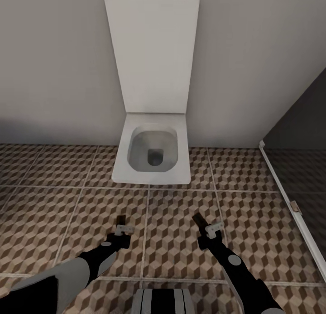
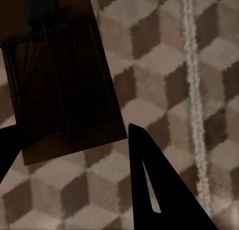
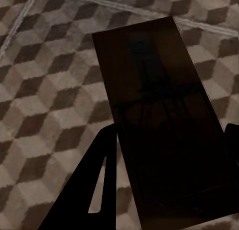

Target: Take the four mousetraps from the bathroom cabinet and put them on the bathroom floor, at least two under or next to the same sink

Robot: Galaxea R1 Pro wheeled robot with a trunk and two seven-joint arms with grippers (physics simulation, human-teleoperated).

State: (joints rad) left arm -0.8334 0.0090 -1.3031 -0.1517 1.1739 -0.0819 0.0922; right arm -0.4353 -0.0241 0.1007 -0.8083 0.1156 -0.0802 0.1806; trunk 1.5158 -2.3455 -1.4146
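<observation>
I am holding one mousetrap in each hand above the bathroom floor (image 1: 54,223) with its cube-pattern tiles. My left gripper (image 1: 122,229) is shut on a mousetrap (image 1: 121,220), which looks dark and shadowed in the left wrist view, mousetrap (image 2: 64,80), with its wire spring visible between the fingers (image 2: 154,190). My right gripper (image 1: 211,230) is shut on another mousetrap (image 1: 198,220), a dark flat rectangle in the right wrist view, mousetrap (image 3: 164,120), flanked by the fingers (image 3: 94,190). The cabinet and the sink are out of view.
A square white toilet (image 1: 151,169) with its lid (image 1: 151,51) raised stands against the wall straight ahead. A dark partition (image 1: 301,119) with a white floor rail (image 1: 290,205) runs along the right. Open tiles lie left of the toilet and between my arms.
</observation>
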